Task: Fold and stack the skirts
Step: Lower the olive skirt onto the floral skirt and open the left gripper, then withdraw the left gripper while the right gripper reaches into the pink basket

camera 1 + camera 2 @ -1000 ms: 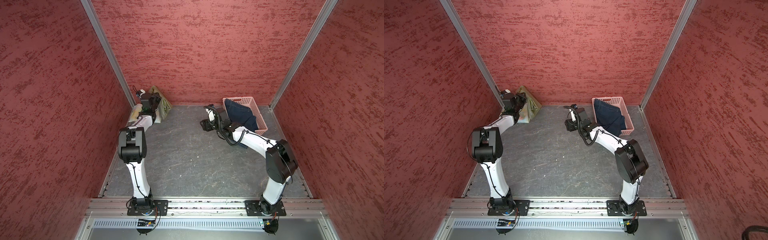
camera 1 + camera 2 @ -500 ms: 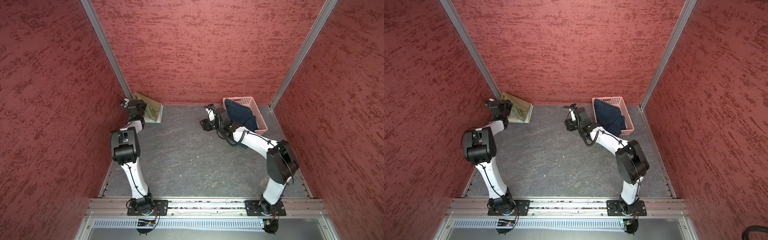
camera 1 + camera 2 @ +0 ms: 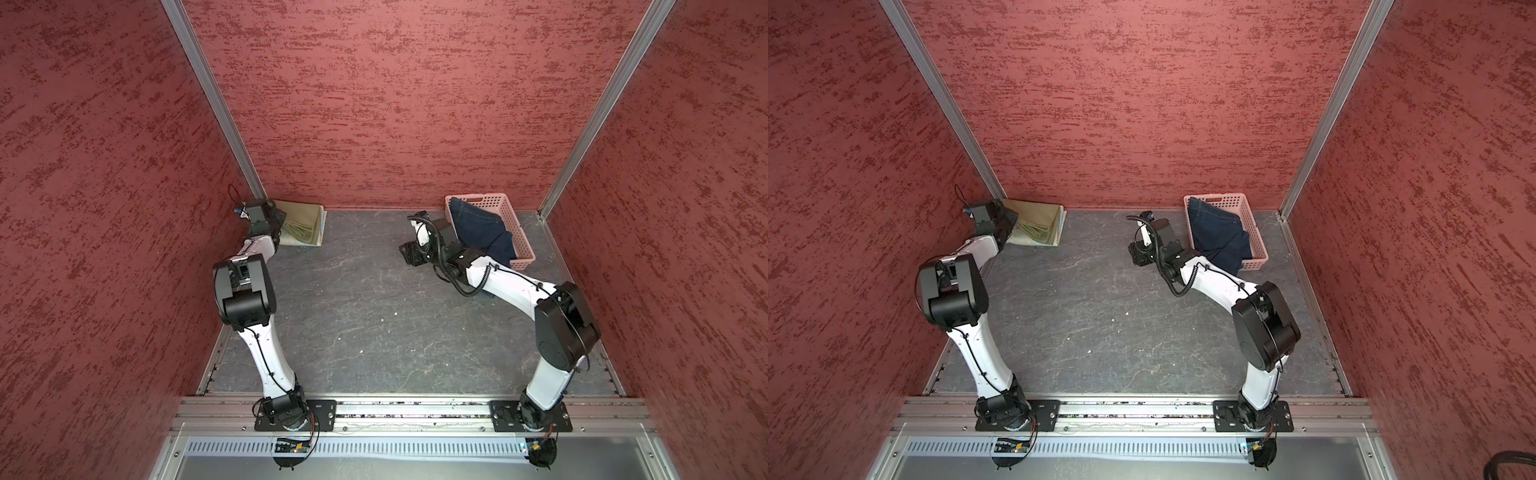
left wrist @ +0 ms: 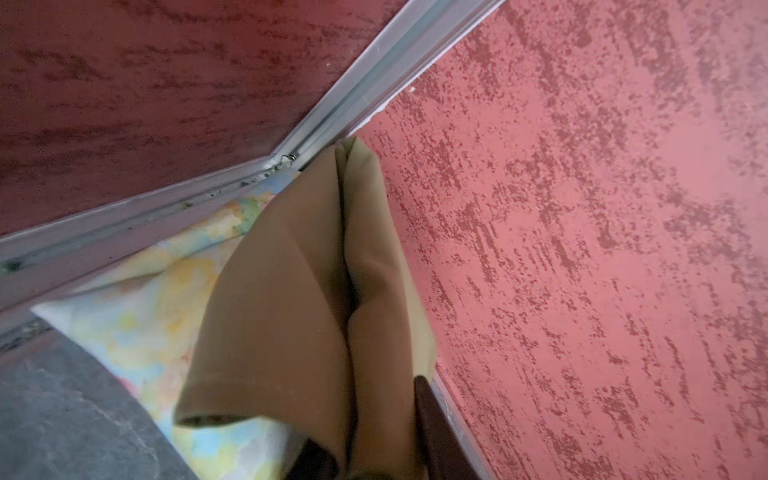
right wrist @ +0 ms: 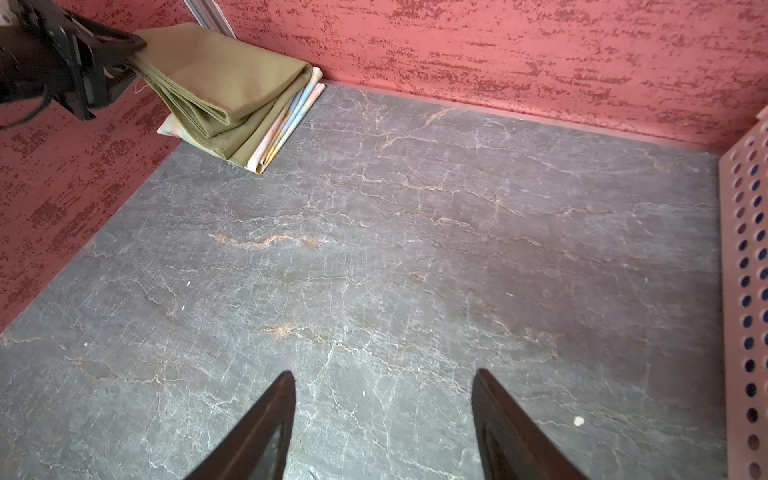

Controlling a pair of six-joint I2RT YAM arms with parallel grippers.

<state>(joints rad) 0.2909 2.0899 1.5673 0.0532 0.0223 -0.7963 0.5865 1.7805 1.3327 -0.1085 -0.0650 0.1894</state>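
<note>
In both top views the left gripper [image 3: 279, 220] sits at the left edge of the folded olive skirt [image 3: 302, 224], which lies on the floral skirt [image 3: 321, 226] in the far corner. The right gripper [image 3: 411, 257] hangs over bare tabletop [image 3: 374, 316]. Just beside it the denim skirt [image 3: 478, 228] spills over the basket [image 3: 500, 199]. The left gripper's jaws are hidden under its wrist, and the right arm covers part of the denim.

The left wrist view shows olive cloth between the fingers [image 4: 432, 415]. Whether they pinch or have let go cannot be told.

In the right wrist view the right gripper stands open and empty. Ahead of it, the olive edge rises to the left gripper.

To set the skirt down well, the left gripper should probably open wide, then back straight out so no layer drags. The floral skirt shows only as a rim in the top views.
</note>
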